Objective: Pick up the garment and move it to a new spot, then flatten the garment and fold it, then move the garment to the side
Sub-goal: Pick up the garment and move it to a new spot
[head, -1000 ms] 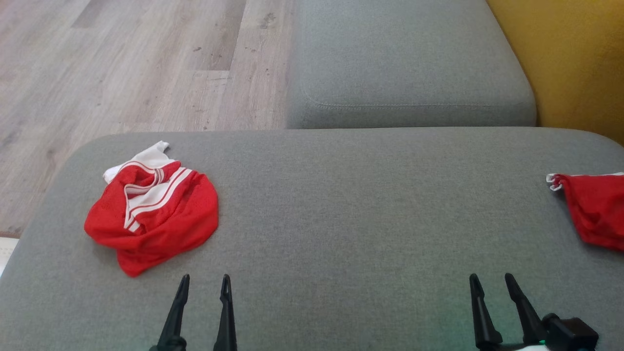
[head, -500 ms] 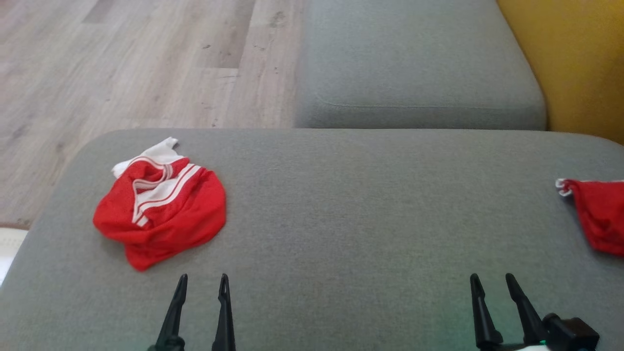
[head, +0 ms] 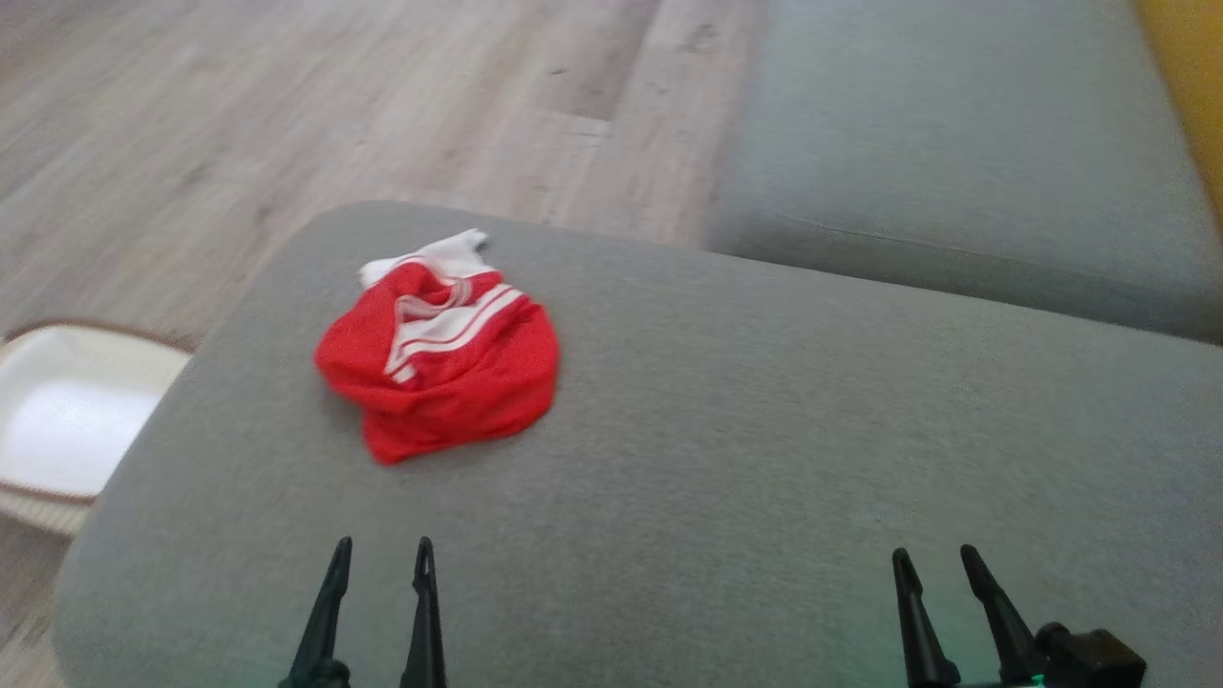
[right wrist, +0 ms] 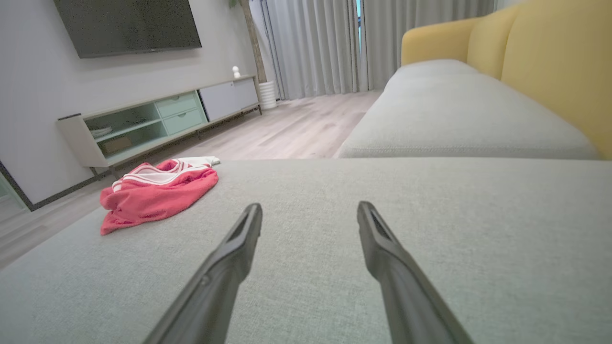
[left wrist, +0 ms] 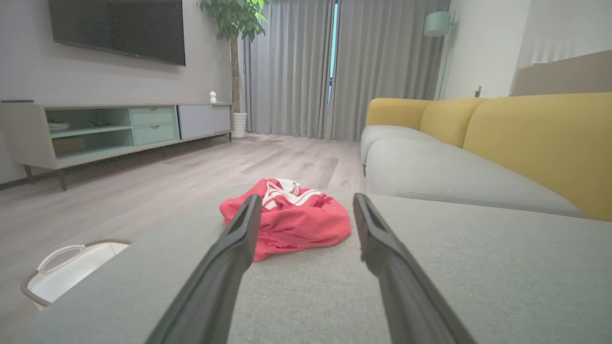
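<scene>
Head view: the garment [head: 439, 354] lies crumpled on the cushion [head: 764, 430], twelve o'clock of the left gripper [head: 382, 545]; the right gripper [head: 933, 552], like it, is spread and empty. Left wrist view: dead ahead; right wrist view: ten o'clock. Pickup looks next: reach forward, pinch.

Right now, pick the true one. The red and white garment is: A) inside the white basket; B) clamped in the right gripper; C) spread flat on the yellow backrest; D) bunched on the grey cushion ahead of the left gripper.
D: the garment lies crumpled on the grey cushion, ahead of the open left gripper.
</scene>
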You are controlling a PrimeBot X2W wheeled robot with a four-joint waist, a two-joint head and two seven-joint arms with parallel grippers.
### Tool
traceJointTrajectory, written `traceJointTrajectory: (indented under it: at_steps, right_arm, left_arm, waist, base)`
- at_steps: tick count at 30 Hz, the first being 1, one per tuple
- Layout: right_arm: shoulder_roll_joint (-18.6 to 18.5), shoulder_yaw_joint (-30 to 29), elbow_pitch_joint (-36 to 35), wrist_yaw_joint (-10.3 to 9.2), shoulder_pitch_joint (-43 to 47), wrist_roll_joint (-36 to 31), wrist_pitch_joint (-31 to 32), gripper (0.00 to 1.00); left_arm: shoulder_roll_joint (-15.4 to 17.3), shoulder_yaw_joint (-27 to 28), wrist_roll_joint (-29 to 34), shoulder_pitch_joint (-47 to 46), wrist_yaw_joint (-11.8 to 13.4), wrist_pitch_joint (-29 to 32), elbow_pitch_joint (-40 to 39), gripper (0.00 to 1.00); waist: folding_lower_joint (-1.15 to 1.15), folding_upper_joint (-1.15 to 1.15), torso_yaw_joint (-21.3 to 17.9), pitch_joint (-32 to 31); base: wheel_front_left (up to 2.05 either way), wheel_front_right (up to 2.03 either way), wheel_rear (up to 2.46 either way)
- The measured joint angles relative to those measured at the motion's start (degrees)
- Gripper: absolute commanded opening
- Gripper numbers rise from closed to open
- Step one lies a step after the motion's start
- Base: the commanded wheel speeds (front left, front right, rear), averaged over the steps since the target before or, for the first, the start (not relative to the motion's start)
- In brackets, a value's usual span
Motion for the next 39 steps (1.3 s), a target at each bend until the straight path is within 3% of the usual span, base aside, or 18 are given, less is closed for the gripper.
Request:
traceJointTrajectory:
  at_steps: [6,14,17,22,29,35,39]
  right_arm:
    - [0.1,0.7,0.0,0.00,-0.2,0.1,0.0,1.00]
    - [0.0,0.9,0.1,0.00,-1.2,0.0,0.0,1.00]
    - [-0.9,1.7,0.0,0.00,-1.2,-0.6,0.0,1.00]
    - [-6.2,2.3,-1.8,0.00,-3.9,-1.1,0.0,1.00]
    - [-14.5,1.9,-6.7,0.00,-11.4,-1.2,0.0,1.00]
    - [-21.1,0.9,-13.1,0.00,-15.9,-1.2,0.5,1.00]
    - [-23.3,-0.3,-17.8,0.00,-17.8,-1.0,2.6,1.00]
  left_arm:
    - [0.0,1.8,0.7,0.9,-0.4,0.0,-0.8,1.00]
    - [0.3,3.2,0.2,-2.0,-0.7,0.0,-3.0,1.00]
    - [1.8,4.8,0.1,-8.0,-2.5,0.0,-3.1,1.00]
    - [4.4,6.6,-0.9,-25.3,-6.2,0.2,-1.4,1.00]
    - [5.3,5.6,-4.9,-50.8,-11.2,12.4,10.8,1.00]
    - [4.6,5.2,-12.2,-68.4,-13.0,24.4,29.4,1.00]
    - [2.9,4.2,-16.1,-72.0,-13.1,29.2,39.2,1.00]
  waist:
    - [0.00,0.00,5.1,0.8]
    - [0.00,0.00,8.2,4.1]
    - [0.00,0.00,8.4,6.1]
    - [0.01,0.00,7.8,11.7]
    - [0.03,0.00,6.2,22.0]
    - [0.02,0.00,4.0,32.0]
    - [0.02,0.00,2.5,36.8]
  base:
    - [0.00,0.00,0.00]
    - [0.00,0.00,0.00]
    - [0.00,0.00,0.00]
    - [0.00,0.00,0.00]
    - [0.00,0.00,0.00]
    - [0.00,0.00,0.00]
    - [0.00,0.00,0.00]
